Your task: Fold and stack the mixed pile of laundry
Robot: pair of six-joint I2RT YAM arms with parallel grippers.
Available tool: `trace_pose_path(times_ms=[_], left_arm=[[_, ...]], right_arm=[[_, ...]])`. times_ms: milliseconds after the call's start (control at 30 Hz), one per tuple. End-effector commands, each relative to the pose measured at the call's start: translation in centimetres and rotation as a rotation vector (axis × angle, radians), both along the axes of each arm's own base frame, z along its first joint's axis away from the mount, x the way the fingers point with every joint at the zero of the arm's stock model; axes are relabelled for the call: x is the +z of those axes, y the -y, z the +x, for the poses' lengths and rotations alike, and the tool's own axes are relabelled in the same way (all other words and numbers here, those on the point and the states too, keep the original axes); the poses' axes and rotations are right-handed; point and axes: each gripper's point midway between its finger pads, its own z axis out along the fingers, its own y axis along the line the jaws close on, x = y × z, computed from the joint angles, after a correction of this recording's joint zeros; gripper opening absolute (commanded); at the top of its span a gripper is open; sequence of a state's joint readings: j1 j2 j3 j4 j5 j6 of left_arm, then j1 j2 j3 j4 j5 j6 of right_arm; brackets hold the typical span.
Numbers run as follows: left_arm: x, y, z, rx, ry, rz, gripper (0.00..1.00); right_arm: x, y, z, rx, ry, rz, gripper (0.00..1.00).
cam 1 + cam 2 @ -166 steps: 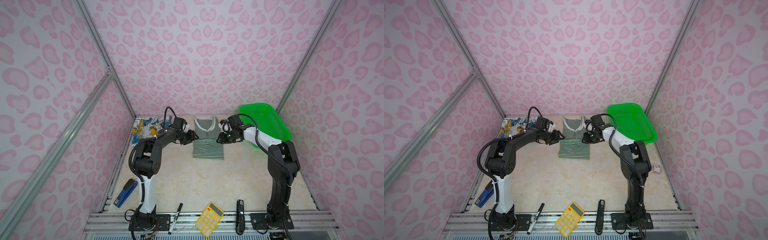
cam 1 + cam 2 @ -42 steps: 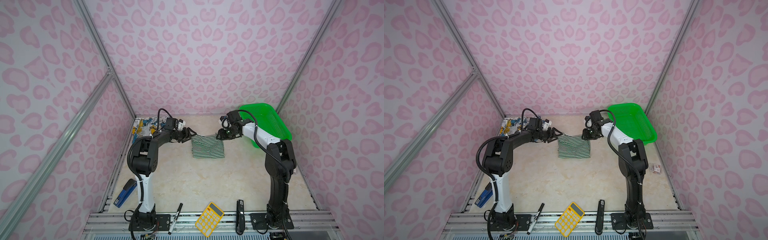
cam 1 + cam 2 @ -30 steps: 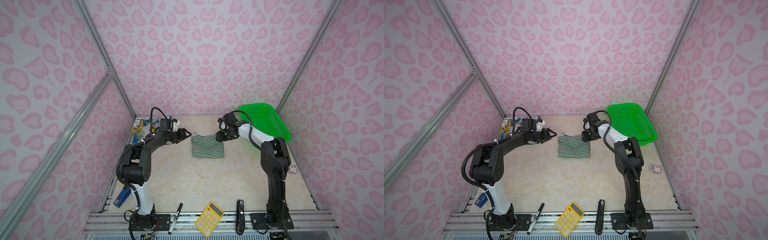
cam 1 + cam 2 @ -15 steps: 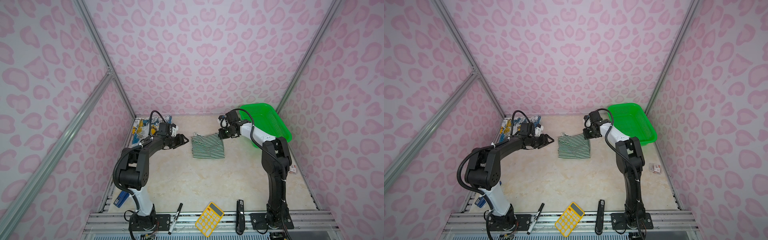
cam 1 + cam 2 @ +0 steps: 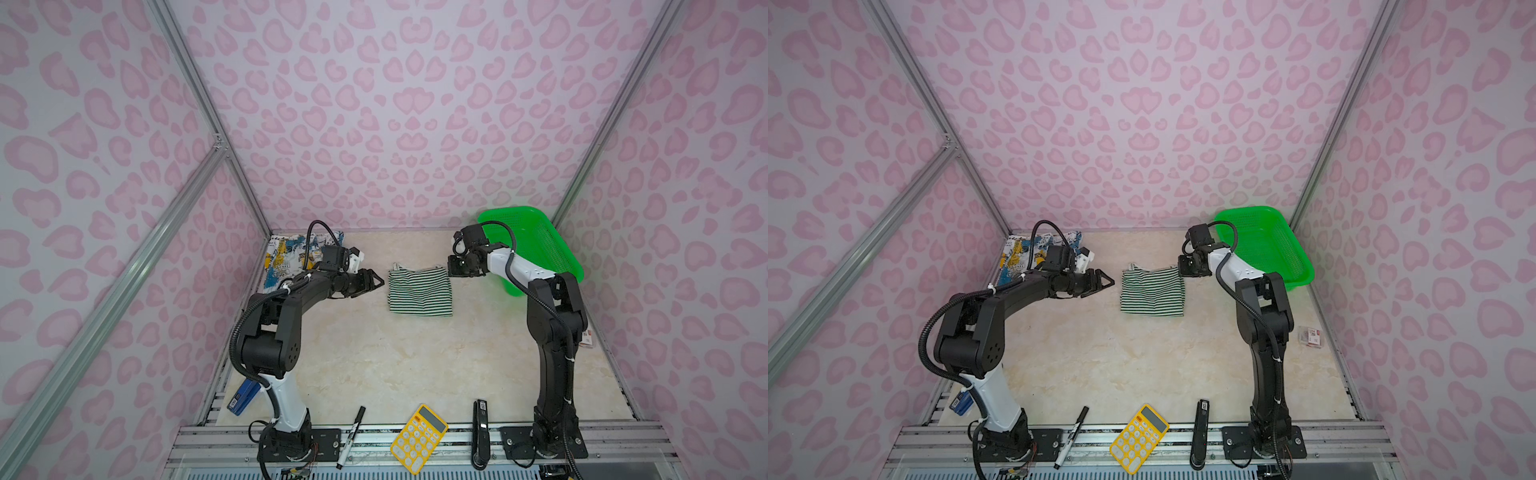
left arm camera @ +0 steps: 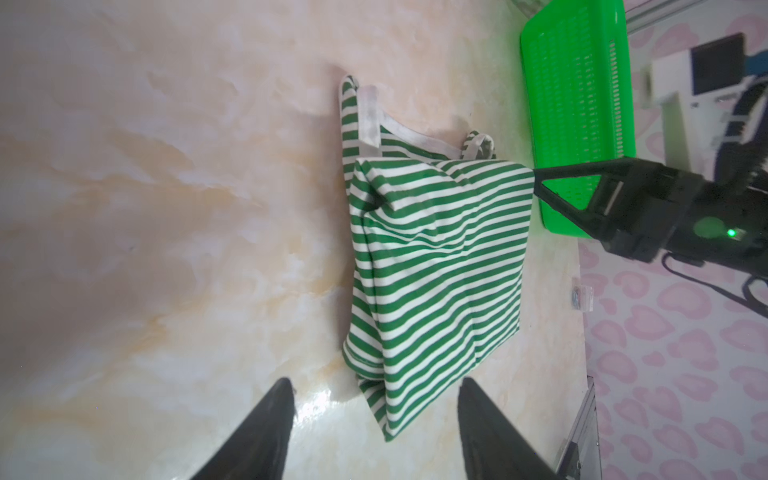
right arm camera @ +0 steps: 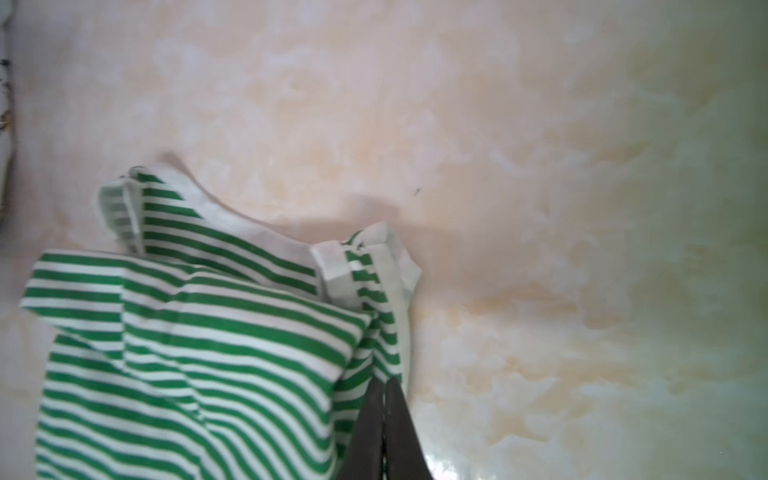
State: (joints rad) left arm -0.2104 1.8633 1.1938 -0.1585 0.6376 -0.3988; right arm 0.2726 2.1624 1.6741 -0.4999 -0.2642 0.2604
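At the far left of the desk [image 5: 395, 357] lay the printed garment [image 5: 286, 257]. The left hand [image 5: 375, 283] gaped empty just left of the striped garment [image 5: 419, 293], folded mid-desk. The right hand [image 7: 384, 388], pinched shut on its far right corner, probably needed to draw that layer square without dragging the whole fold.

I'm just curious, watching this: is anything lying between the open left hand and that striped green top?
Nothing visible does. Only bare tabletop separates the left hand from the striped top; the right hand pinches its opposite corner.
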Motion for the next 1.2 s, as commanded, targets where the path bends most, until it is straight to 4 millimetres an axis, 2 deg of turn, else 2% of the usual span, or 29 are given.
trace_pose_path(times_ms=[0,100,200,333,367,533,633,800,933,1033,1100,1167], left_arm=[[-0.2,1.2,-0.2,-0.05,0.025,0.011,0.66],[-1.4,2.1,-0.3,-0.063,0.014,0.065,0.67],[-2.4,1.8,0.2,-0.027,0.008,0.135,0.67],[-3.1,1.0,0.3,0.025,-0.007,0.171,0.66],[-3.2,0.9,0.1,0.029,-0.005,0.176,0.66],[-4.1,1.1,-0.4,0.008,-0.03,0.171,0.67],[-4.3,1.5,-0.4,0.001,-0.033,0.145,0.67],[-4.5,2.4,-0.4,-0.014,-0.036,0.1,0.68],[-4.9,2.9,0.0,-0.012,-0.033,0.089,0.69],[-5.2,3.0,0.5,0.009,-0.036,0.093,0.69],[-5.5,3.3,0.8,0.019,-0.036,0.102,0.69],[-5.9,3.6,0.8,0.023,-0.042,0.125,0.69]], right_arm=[[-1.7,0.8,-0.6,-0.044,-0.072,-0.022,0.01],[-0.9,0.9,-1.6,-0.024,-0.055,-0.034,0.19],[0.5,1.4,-2.8,-0.03,-0.033,-0.039,0.36],[1.6,1.8,-5.1,-0.019,-0.054,-0.036,0.42],[1.2,1.8,-6.1,-0.012,-0.072,-0.026,0.44],[1.1,-0.2,-8.9,0.056,-0.102,0.073,0.5],[0.2,-1.3,-9.9,0.092,-0.126,0.087,0.52],[-2.0,-2.0,-10.0,0.09,-0.17,0.082,0.53],[-3.7,-1.0,-9.3,0.035,-0.19,0.024,0.52],[-5.0,0.0,-9.2,0.01,-0.225,-0.032,0.37],[-5.7,0.4,-9.4,0.004,-0.242,-0.056,0.22],[-6.2,0.6,-9.6,0.004,-0.254,-0.069,0.14]])
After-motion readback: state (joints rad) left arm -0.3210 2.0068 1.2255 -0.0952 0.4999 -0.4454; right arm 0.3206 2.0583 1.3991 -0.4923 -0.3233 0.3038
